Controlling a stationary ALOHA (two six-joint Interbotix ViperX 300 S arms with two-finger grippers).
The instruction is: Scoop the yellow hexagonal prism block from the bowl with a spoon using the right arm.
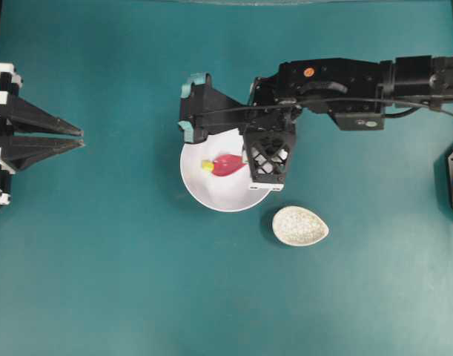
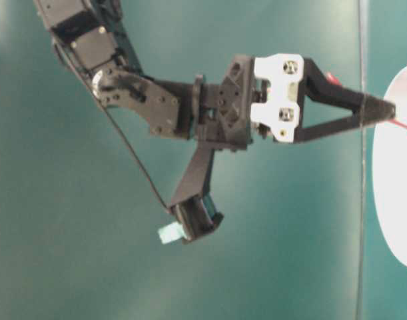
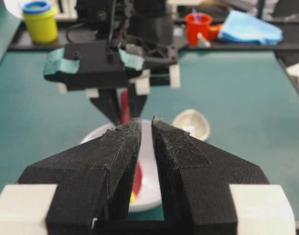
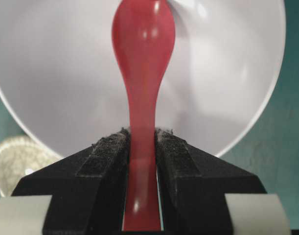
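- White bowl (image 1: 211, 189): glossy, rigid, likely slippery inside; sits mid-table, with a speckled teardrop dish (image 1: 299, 225) near it.
- Right gripper (image 4: 143, 139): jaws narrow, clamped on the spoon handle. Left gripper (image 3: 145, 128) idle, jaws nearly together, holding nothing.
- Red spoon (image 1: 227, 165): stiff, slick glaze; held by the handle, long axis running across the bowl, scoop pointing left in the overhead view.
- Yellow hexagonal prism block (image 1: 207, 165): tiny, probably light and prone to skid; lies in the bowl, at the scoop's tip.

Left hand (image 3: 146, 128) nearly closed before white bowl (image 3: 151, 188), red spoon (image 3: 125, 106), speckled dish (image 3: 192, 123) beyond.
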